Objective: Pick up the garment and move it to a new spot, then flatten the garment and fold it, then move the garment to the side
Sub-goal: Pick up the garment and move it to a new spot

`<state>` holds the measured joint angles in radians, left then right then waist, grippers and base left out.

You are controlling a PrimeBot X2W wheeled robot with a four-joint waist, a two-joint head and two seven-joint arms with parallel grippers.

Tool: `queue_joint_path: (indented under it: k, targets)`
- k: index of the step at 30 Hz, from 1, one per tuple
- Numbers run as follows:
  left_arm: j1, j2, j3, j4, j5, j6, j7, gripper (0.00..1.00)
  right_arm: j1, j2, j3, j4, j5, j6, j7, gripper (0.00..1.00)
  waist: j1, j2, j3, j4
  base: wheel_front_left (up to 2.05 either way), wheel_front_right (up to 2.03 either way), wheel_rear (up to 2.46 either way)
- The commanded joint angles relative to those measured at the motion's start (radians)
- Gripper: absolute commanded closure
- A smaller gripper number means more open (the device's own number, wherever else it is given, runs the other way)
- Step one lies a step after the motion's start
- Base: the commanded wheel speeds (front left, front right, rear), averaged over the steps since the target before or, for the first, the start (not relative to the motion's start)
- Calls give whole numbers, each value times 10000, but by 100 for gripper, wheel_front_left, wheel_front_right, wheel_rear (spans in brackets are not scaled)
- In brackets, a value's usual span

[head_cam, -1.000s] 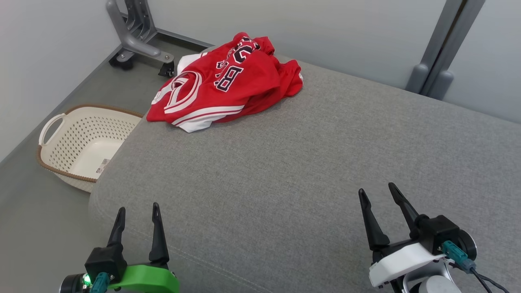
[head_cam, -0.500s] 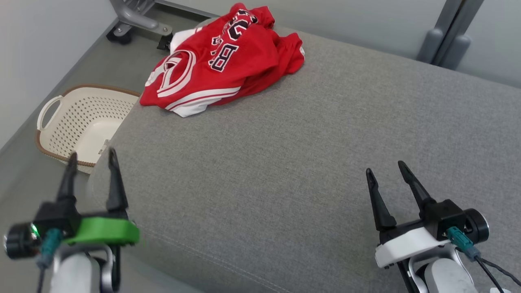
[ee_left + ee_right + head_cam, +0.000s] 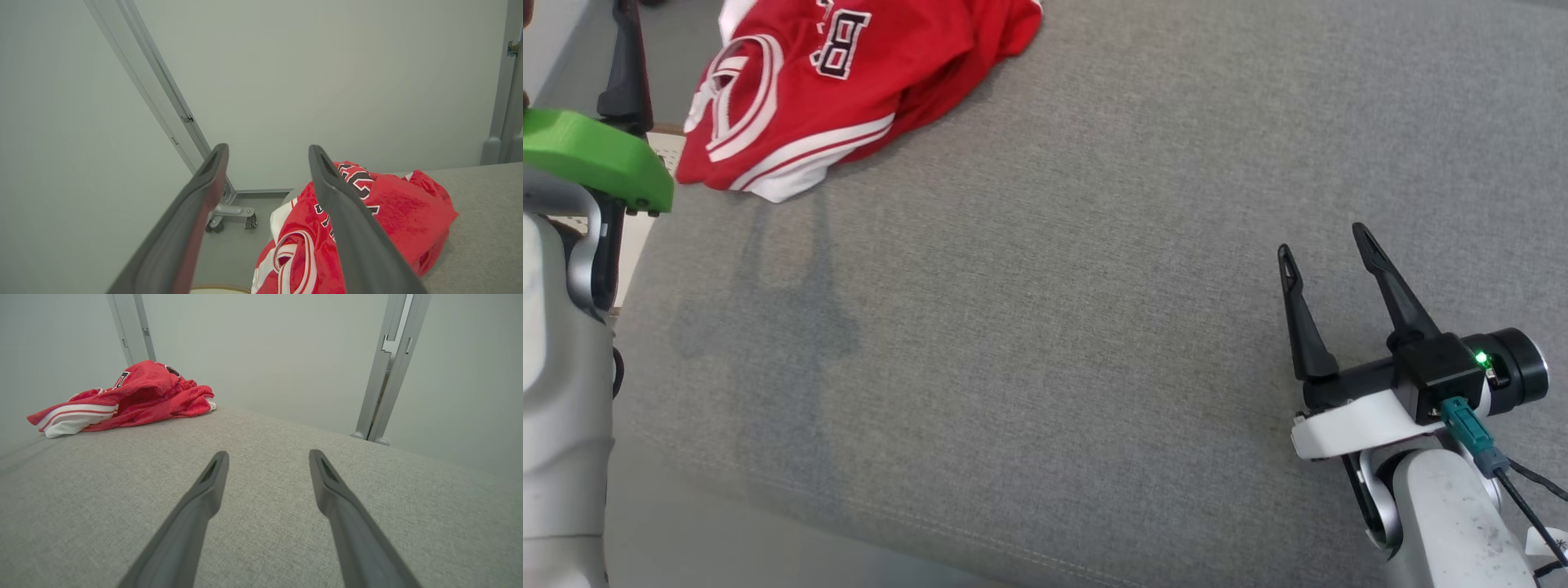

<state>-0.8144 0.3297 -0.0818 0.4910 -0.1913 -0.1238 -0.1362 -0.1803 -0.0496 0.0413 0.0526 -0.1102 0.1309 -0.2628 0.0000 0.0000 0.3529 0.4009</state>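
Red garment (image 3: 849,73) — left gripper (image 3: 267,148) aloft beside it, splayed

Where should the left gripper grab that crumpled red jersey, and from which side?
Probably the white striped hem corner of the red jersey: it sticks out low at the pile's near edge on the grey cushion. Come from above with the left gripper, which is nearest, jaws open.

Your left gripper (image 3: 267,150) has swung up and forward, now near the jersey's (image 3: 849,90) left side; your head view has tilted downward.
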Motion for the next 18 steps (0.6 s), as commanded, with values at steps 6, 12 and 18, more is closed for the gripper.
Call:
queue_joint_path:
  k: [6, 12, 18]
  targets:
    - [-893, 845, -2299, 1536, -1308, -58, 1434, 0, -167, -115, -163, -279, -184, -4, -32, 0, 0, 0, 1638, -1143, 0, 0, 0]
    - [-1066, 1383, -3908, 2273, -2687, -60, 1901, 0, -121, -105, -201, -483, -232, -4, -32, 0, 0, 0, 1979, -1292, 0, 0, 0]
    - [-1320, 1548, -4739, 2932, -3316, -62, 1513, 0, -140, -97, -316, -464, -191, -6, -30, 0, 0, 0, 2130, -1372, 0, 0, 0]
